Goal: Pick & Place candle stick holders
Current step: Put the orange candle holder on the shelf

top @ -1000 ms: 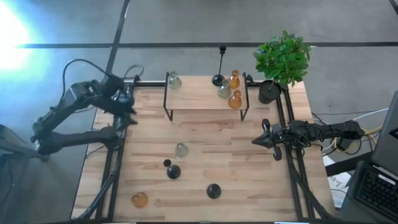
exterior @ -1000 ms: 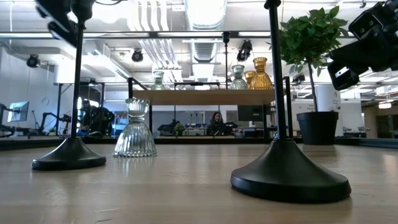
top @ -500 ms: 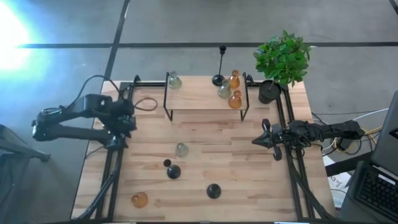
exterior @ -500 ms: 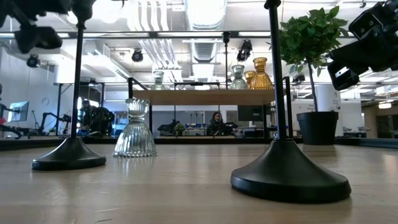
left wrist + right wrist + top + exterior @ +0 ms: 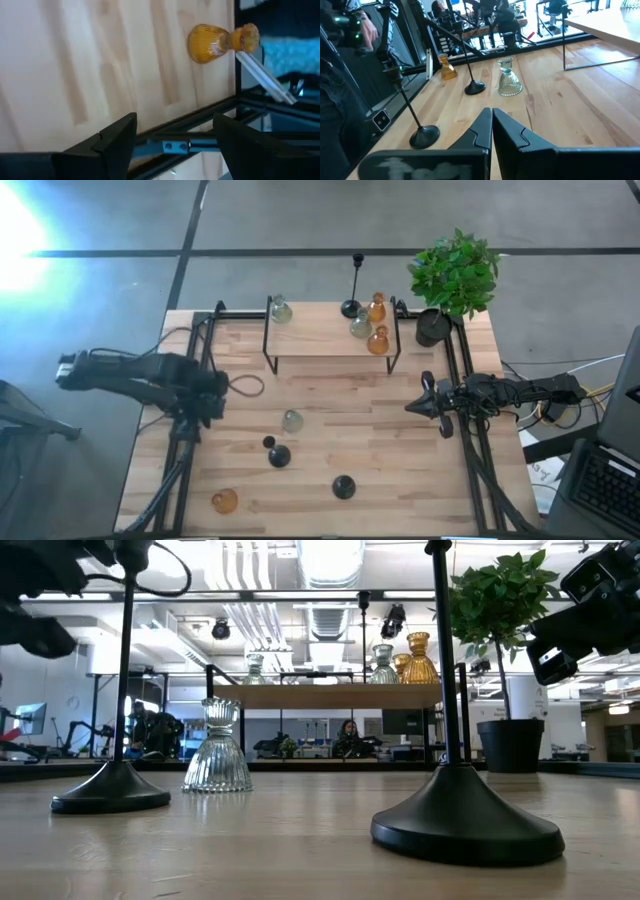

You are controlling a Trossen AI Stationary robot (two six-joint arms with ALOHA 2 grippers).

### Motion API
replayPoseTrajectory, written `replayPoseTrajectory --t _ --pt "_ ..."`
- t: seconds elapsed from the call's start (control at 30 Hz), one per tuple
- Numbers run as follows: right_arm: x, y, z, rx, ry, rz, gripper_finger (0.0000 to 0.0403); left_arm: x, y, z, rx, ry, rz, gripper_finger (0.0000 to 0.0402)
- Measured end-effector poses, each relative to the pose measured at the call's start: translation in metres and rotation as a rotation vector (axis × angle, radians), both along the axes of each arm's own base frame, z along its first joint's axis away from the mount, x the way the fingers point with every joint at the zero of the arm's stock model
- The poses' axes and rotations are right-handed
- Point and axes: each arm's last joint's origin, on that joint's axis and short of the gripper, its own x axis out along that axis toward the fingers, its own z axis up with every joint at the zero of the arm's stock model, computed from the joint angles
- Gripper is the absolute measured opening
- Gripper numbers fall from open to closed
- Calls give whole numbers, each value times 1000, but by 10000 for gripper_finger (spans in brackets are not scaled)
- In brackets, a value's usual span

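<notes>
On the table stand a clear glass holder [image 5: 292, 420], two black round-based holders [image 5: 278, 455] [image 5: 343, 486] and an amber holder [image 5: 224, 501], each on its base. Several more holders stand on the wooden shelf [image 5: 320, 340]. My left gripper [image 5: 215, 395] is open and empty at the table's left edge. Its wrist view looks past the open fingers [image 5: 172, 145] at the amber holder [image 5: 220, 42]. My right gripper [image 5: 410, 408] is shut and empty at the right edge. Beyond its fingertips [image 5: 491, 117] are the clear holder [image 5: 509, 82] and a black one [image 5: 424, 135].
The shelf on black metal legs stands at the far middle, with a black pot and green plant [image 5: 455, 275] at the far right corner. Black rails run along the table's left [image 5: 185, 450] and right edges. Bare wood lies between the shelf and the standing holders.
My left gripper has swung from near the table's far left corner toward the near edge, along the left side. The holders and my right arm have stayed still.
</notes>
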Motion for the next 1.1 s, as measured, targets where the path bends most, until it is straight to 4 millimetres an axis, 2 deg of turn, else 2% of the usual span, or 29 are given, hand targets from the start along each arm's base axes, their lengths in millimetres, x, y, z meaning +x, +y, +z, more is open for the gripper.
replayPoseTrajectory --t 0.3,0.47,0.63,0.77,0.97,1.1 --pt "0 0 0 0 0 0 8 13 -46 -25 -57 -116 -269 266" --pt "0 0 0 0 0 0 8 12 -71 -42 -101 -123 -354 266" --pt "0 0 0 0 0 0 8 14 -93 -52 -118 -244 -416 266" --pt "0 0 0 0 0 0 8 17 -102 -59 -126 -328 -432 266" --pt "0 0 0 0 0 0 8 18 -107 -77 -114 -312 -460 266" --pt "0 0 0 0 0 0 8 20 -114 -79 -154 -388 -492 266"
